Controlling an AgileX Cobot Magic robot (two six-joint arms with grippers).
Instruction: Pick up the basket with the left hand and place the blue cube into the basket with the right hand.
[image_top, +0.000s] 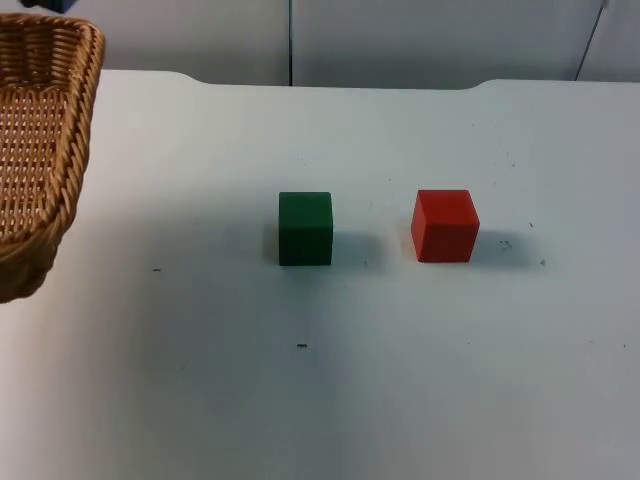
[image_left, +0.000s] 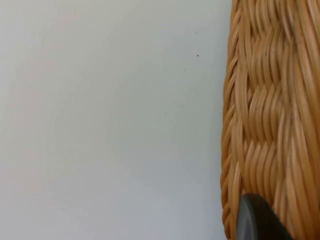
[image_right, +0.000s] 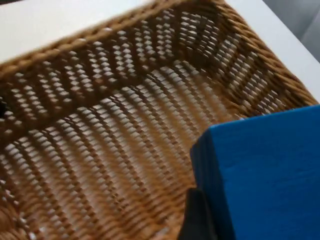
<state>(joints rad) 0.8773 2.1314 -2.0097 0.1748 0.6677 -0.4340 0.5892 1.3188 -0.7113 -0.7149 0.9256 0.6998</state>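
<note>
Blue cube (image_right: 260, 175), nearest the right wrist camera, sits in the right gripper's fingers (image_right: 197, 220), closed on it and poised over the open wicker basket (image_right: 115, 145). I judge placing is underway; next comes lowering and release. The left gripper's fingers (image_left: 257, 220) touch the basket's wall, grip unclear; green cube (image_top: 305, 228) and red cube (image_top: 445, 225) lie well clear of the basket on the tabletop (image_top: 350, 380).

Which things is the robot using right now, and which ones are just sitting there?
Using:
- basket, lifted at the table's left edge, with the left gripper against its woven side
- blue cube, held by the right gripper over the inside of the basket

Just sitting:
- green cube, mid-table
- red cube, apart from the green one
</note>
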